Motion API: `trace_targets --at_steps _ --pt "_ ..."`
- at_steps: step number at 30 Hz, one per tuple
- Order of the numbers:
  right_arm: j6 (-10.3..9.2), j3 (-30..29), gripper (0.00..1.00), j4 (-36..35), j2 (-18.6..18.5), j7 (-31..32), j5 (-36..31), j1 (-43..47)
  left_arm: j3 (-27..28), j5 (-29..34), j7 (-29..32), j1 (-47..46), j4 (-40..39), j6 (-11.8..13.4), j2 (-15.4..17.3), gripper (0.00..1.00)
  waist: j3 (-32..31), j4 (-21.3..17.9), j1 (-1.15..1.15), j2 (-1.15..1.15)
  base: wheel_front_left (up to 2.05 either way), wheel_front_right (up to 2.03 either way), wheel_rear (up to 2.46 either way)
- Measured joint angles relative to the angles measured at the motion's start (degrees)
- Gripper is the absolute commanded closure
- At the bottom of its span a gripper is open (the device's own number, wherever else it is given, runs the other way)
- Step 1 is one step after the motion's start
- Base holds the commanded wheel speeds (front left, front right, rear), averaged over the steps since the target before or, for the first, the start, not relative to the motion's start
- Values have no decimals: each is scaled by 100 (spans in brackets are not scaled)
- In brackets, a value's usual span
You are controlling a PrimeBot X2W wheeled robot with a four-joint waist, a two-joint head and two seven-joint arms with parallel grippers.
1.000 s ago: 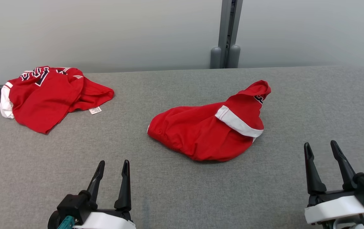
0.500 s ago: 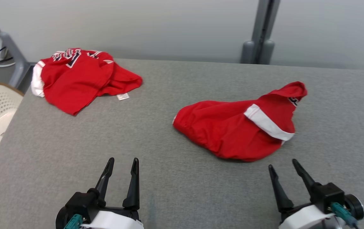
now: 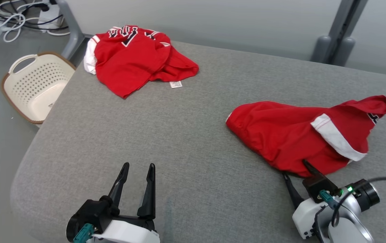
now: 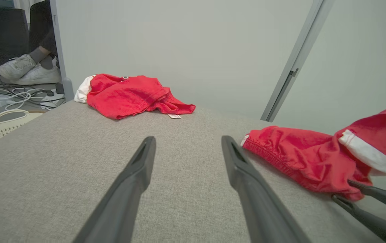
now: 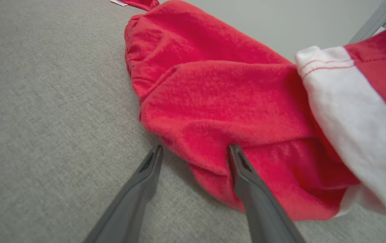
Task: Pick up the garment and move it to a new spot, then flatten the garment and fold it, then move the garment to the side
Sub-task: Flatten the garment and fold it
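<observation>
The garment (image 3: pixel 280 135) is a crumpled red top with a white cuff, lying on the right half of the grey padded table (image 3: pixel 145 128). My right gripper (image 3: pixel 294 168) is open at its near edge. In the right wrist view one finger (image 5: pixel 246 175) lies against the red fabric (image 5: pixel 230 94) and the other finger (image 5: pixel 145 175) is over bare table, with a fold of cloth between them. My left gripper (image 3: pixel 138 165) stands open above the table's front left, holding nothing. The left wrist view shows those open fingers (image 4: pixel 188 138), the garment (image 4: pixel 297 158) and the right gripper (image 4: pixel 341 189).
A second red garment (image 3: pixel 135 57) lies at the table's far left corner. A cream perforated basket (image 3: pixel 34 87) sits on the floor left of the table, with cables (image 3: pixel 10 17) behind it. A grey post (image 3: pixel 341 33) stands at the back. A person's white shoes (image 4: pixel 27 67) show far left.
The head camera has swung, shifting the whole scene rightward in the picture. My right gripper has moved in from the right to the garment's near edge. The left gripper has moved a little.
</observation>
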Motion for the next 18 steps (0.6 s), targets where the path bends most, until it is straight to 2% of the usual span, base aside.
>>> trace_targets --at_steps 1,2,4,9,18 --pt "0 -23 53 111 -1 1 -63 -76 -3 -2 0 -2 -1 9 -2 0 12 55 0 0 0 0 0" --pt "0 -23 62 192 -1 1 -71 -145 -2 -3 0 -5 -2 22 -1 0 22 100 0 0 0 0 0" --pt "0 -20 100 248 7 0 -59 -261 2 -23 0 -5 -2 46 3 0 30 160 0 0 0 0 0" --pt "0 104 100 -107 4 1 348 -330 40 -34 0 -2 1 65 1 0 -21 107 0 0 0 0 0" --pt "0 798 100 -1649 5 1 1112 -180 77 11 0 19 33 46 -2 0 -190 -303 0 0 0 0 0"
